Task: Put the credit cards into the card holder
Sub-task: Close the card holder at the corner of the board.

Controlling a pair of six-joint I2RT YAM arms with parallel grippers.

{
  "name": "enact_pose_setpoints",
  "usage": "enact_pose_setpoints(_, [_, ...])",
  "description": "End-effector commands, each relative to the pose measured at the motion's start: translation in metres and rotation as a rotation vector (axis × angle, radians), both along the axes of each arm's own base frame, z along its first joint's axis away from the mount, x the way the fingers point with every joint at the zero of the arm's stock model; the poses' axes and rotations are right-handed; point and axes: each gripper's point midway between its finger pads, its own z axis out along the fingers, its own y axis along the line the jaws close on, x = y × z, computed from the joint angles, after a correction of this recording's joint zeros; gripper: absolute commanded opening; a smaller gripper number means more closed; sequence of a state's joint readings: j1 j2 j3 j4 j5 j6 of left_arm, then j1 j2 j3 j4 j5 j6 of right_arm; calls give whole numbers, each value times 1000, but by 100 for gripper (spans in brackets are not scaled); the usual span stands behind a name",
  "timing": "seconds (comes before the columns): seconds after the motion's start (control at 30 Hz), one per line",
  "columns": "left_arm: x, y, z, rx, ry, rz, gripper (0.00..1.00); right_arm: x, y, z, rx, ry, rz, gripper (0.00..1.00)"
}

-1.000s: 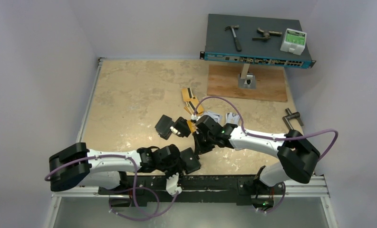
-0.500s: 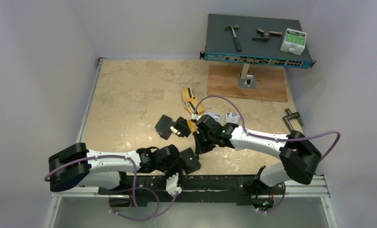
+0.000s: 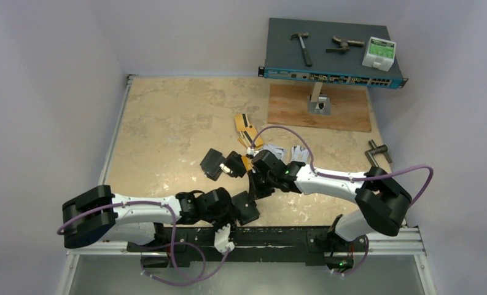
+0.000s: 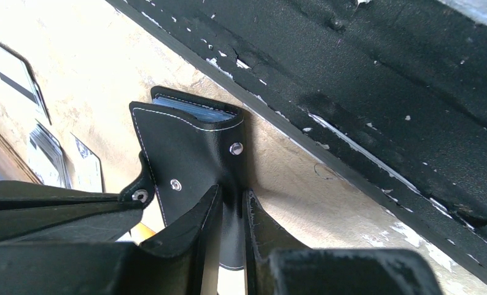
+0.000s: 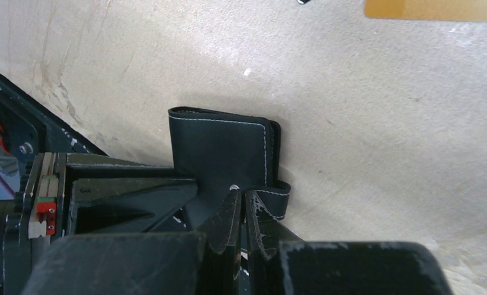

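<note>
My right arm has edged slightly left. 1 card holder stays at the table's near edge. The left gripper pinches its edge, and the right gripper is closed against it. I count at least 3 orange credit cards.

Black-and-white arms (purple cables)

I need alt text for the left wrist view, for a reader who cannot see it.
The left gripper pinches one edge of a folded black card holder with white stitching, close to the black front rail of the beige table. The right gripper meets its snap tab; credit cards lie beyond.
</note>
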State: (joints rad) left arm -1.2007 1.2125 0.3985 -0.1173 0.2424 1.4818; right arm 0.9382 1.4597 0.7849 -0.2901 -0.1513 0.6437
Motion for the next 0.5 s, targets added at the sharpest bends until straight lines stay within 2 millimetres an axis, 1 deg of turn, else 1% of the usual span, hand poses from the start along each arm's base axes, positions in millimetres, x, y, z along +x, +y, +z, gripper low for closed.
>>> enact_pose_setpoints(0.0, [-8,6,-8,19,33,-8,0,-3,20,2,61,8,3,0])
enact_pose_setpoints(0.13, [-8,6,-8,21,33,-10,0,-6,23,-3,48,8,5,0])
enact_pose_setpoints(0.23, [-9,8,-9,24,33,-15,0,-6,19,-9,2,-6,-1,0])
enact_pose_setpoints(0.33, [-9,8,-8,25,31,-14,0,-3,15,-8,-25,-33,-8,0])
enact_pose_setpoints(0.37, [-9,8,-8,24,31,-14,0,1,13,-7,-46,-56,-15,0])
enact_pose_setpoints(0.47, [-9,8,-8,23,30,-13,0,3,11,-2,-87,-87,-2,0])
